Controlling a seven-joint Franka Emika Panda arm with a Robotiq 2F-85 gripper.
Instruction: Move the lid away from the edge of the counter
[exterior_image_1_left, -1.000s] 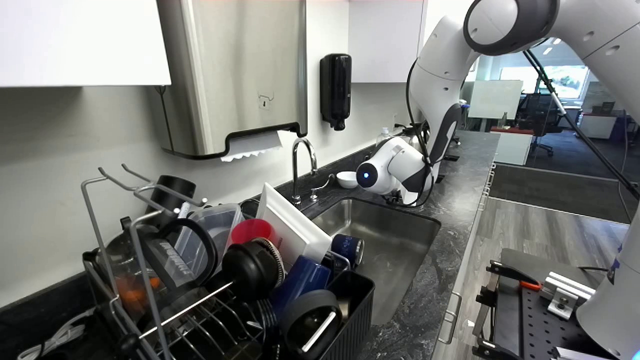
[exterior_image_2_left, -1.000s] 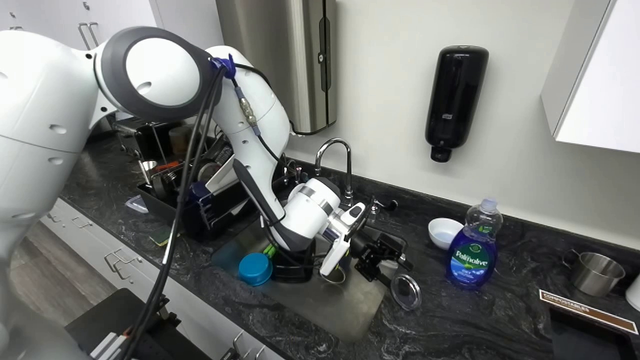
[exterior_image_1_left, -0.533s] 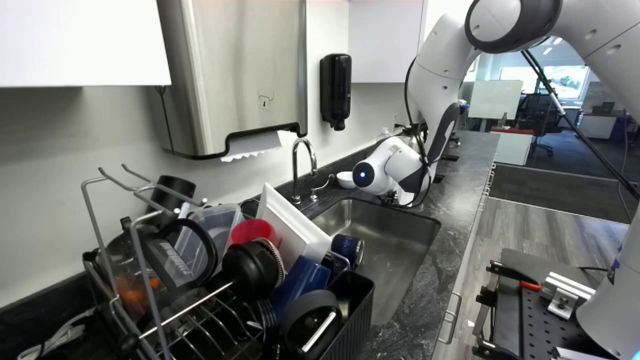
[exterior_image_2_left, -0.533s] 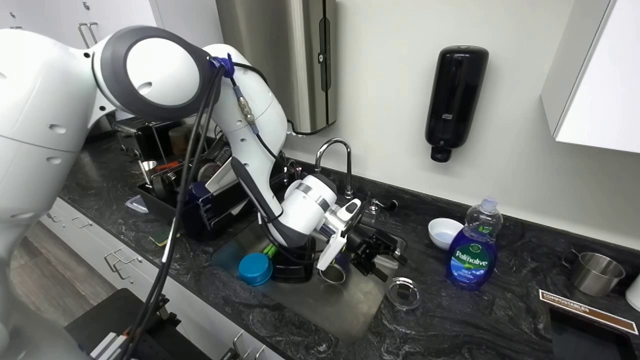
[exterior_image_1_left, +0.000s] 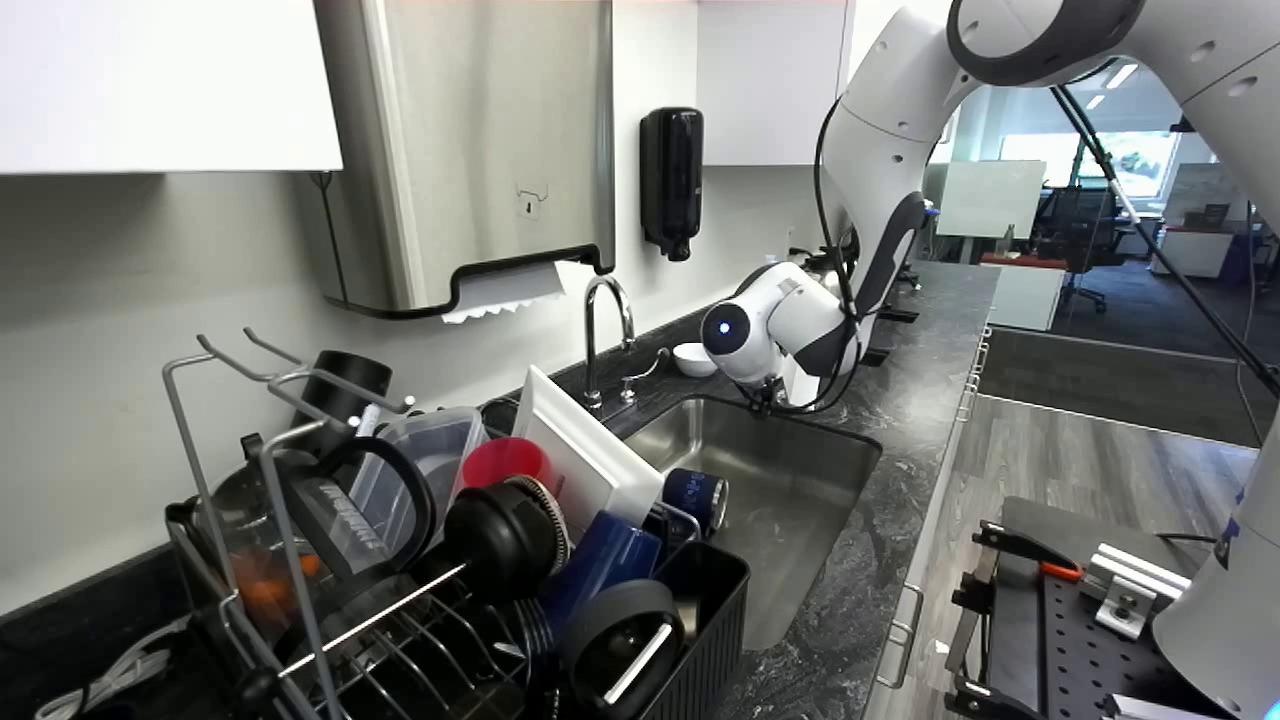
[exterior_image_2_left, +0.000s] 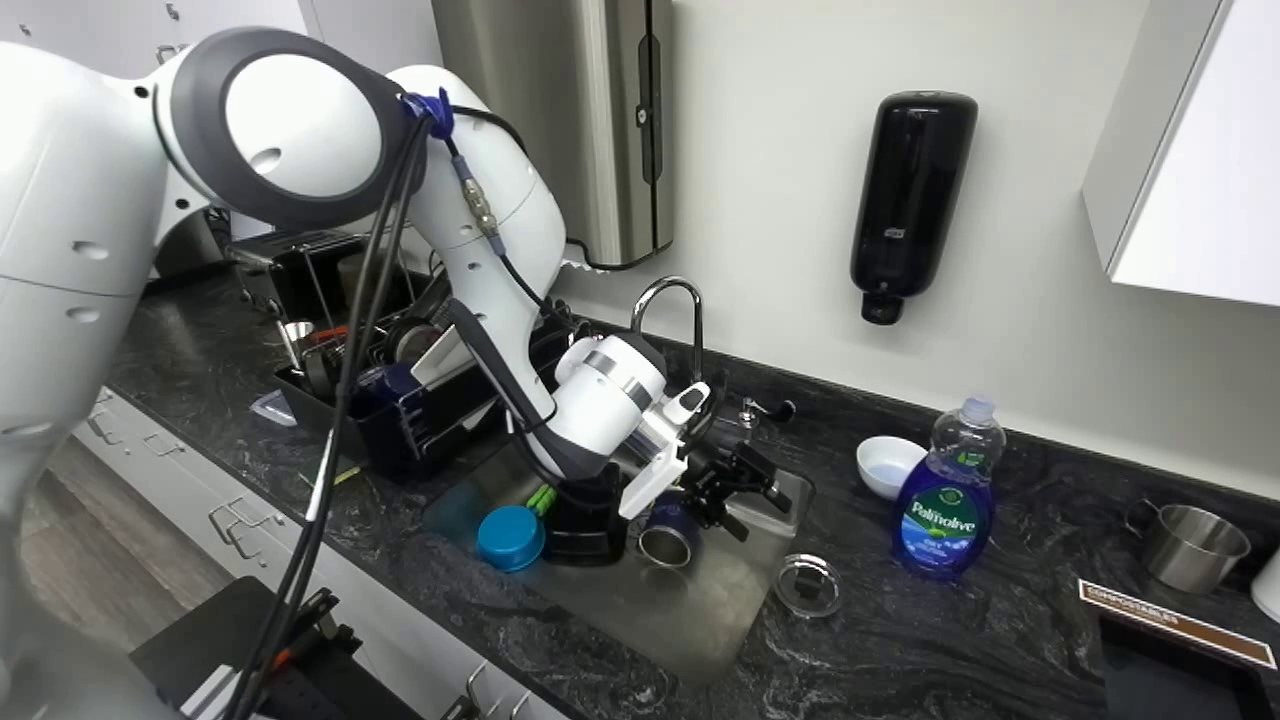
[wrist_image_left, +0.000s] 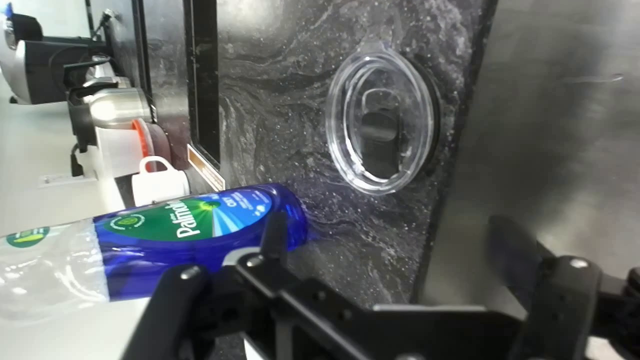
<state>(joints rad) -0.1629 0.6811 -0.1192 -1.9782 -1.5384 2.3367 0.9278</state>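
Note:
The lid is small, round and see-through with a dark slider piece in its middle. It lies flat on the dark veined counter (exterior_image_2_left: 900, 650) beside the sink's edge. The lid (exterior_image_2_left: 808, 586) shows in an exterior view and also above the jaws in the wrist view (wrist_image_left: 380, 125). It is out of sight in the exterior view that shows the counter (exterior_image_1_left: 850, 600) beyond the dish rack. My gripper (exterior_image_2_left: 760, 512) is open and empty above the sink, apart from the lid. In the wrist view the gripper's fingers (wrist_image_left: 392, 240) are spread wide with nothing between them.
The steel sink (exterior_image_2_left: 690, 620) holds a dark blue mug (exterior_image_2_left: 665, 540) and a blue pot (exterior_image_2_left: 510, 538). A blue soap bottle (exterior_image_2_left: 942, 510) and a white bowl (exterior_image_2_left: 888, 468) stand near the lid. A steel cup (exterior_image_2_left: 1192, 548) is farther along. A loaded dish rack (exterior_image_1_left: 700, 640) borders the sink.
One second ago the lid stood tilted at the fingertips; half a second ago it lay flat on the counter, let go. The gripper has drawn back from it over the sink.

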